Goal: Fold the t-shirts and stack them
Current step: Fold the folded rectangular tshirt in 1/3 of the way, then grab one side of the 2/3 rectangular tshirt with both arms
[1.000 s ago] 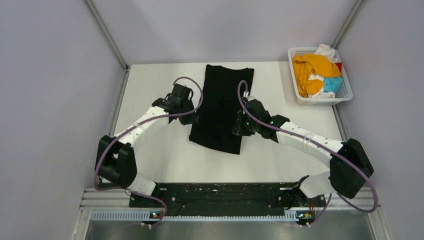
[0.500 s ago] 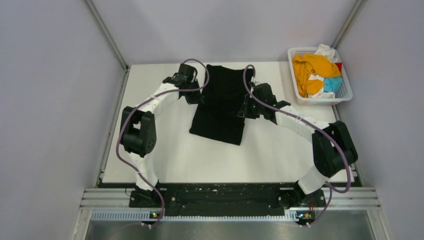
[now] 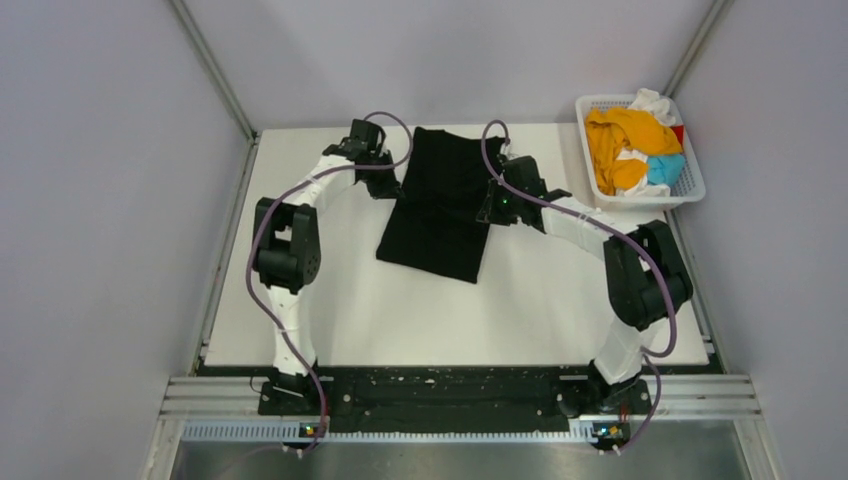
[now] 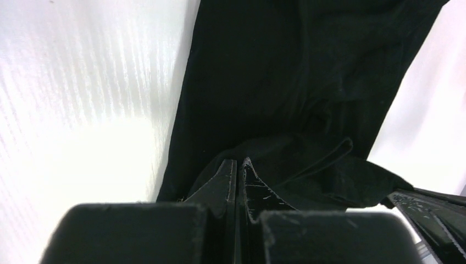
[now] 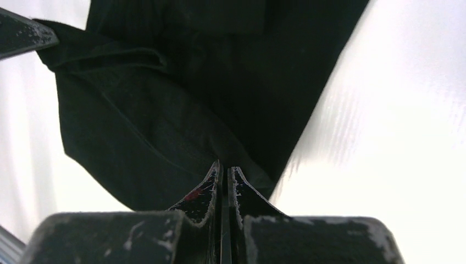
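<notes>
Black t-shirt (image 3: 440, 205); edges within clamped left end effector (image 4: 237, 163), right end effector (image 5: 223, 166)

t-shirt (image 3: 437, 205): plain black | basket (image 3: 650, 200): white lattice | basket shirts (image 3: 630, 135): orange, white, blue, maybe red

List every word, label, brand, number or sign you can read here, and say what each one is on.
No text can be read in any view.
Black t-shirt: plain, no print or tag showing.
Shirts in the basket: plain colours, no lettering visible.
Basket: bare white lattice, no label.
Arms: any markings are too small to make out.
</notes>
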Available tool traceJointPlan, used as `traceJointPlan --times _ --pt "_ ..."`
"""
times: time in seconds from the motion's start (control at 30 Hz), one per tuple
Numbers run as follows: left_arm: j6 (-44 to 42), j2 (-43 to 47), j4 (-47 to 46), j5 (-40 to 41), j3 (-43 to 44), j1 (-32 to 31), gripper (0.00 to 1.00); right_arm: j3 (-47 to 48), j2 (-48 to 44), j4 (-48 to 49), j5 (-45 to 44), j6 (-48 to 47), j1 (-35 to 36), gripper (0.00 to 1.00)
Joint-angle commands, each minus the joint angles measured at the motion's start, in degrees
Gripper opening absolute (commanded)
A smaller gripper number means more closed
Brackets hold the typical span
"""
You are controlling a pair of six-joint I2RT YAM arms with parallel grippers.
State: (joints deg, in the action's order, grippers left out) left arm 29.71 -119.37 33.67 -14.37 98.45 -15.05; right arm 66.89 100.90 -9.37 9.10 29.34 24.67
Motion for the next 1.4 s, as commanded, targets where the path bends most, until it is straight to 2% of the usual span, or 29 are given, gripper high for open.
traceJointPlan --times 0.0,0.13,0.2,0.23,0.27,0.3,0.33,0.37,0.4,0.43,0.57,0.7,0.87,1.07,1.37 --pt "-1.45 -1.78 -3.42 -2.97 2.46 0.10 0.00 4.25 1.32 2.03 -2.73 -2.39 -1.49 0.00" --pt "-0.87 -3.86 -3.66 -2.67 4.54 0.48 0.02 5.62 3.81 2.79 -4.55 -3.00 -2.10 0.00" --pt "-0.17 -5.32 -3.33 -4.05 6.54 0.94 0.12 6.97 5.46 3.11 -5.82 -4.03 -2.44 0.03" --pt "0.08 -6.02 -2.90 -4.93 7.94 1.18 0.25 8.07 6.08 2.64 -6.10 -4.35 -2.67 0.09" --pt "0.17 -6.64 -2.30 -6.23 9.49 1.43 0.39 9.42 6.46 2.04 -6.30 -4.56 -2.87 0.22" --pt "0.00 -7.12 -1.68 -7.09 11.26 1.61 0.55 10.62 6.60 1.21 -6.90 -4.77 -3.07 0.42" --pt "-0.19 -7.28 -0.90 -7.23 12.72 1.76 0.65 11.72 6.41 0.11 -8.07 -4.87 -3.11 0.56" --pt "-0.55 -7.00 -0.10 -6.63 13.90 1.85 0.73 12.32 5.84 -0.39 -8.82 -5.09 -3.05 0.64" --pt "-0.80 -6.39 0.40 -5.59 14.28 1.93 0.88 12.28 5.02 -0.48 -10.21 -5.45 -3.12 0.72" --pt "-0.94 -5.40 0.55 -4.27 13.96 1.95 0.97 11.72 4.18 -0.37 -11.13 -5.79 -3.09 0.77" --pt "-1.11 1.40 -1.24 -1.59 6.13 2.19 0.99 7.57 0.04 0.71 -9.44 -7.29 -3.13 0.82" --pt "-1.11 7.14 -1.41 0.49 -3.02 2.29 0.99 2.06 -3.41 1.71 1.20 -9.92 -2.46 0.86" --pt "0.15 13.36 -1.45 2.89 -13.58 2.31 0.99 0.16 -1.56 1.10 6.72 -17.65 4.59 0.87" --pt "3.34 16.76 -5.11 0.98 -23.27 2.32 0.99 6.96 8.55 4.49 9.80 -16.72 8.55 0.88" --pt "5.78 15.71 -7.40 -0.59 -28.05 2.30 0.99 24.88 19.16 6.74 -1.31 -15.16 5.73 0.92"
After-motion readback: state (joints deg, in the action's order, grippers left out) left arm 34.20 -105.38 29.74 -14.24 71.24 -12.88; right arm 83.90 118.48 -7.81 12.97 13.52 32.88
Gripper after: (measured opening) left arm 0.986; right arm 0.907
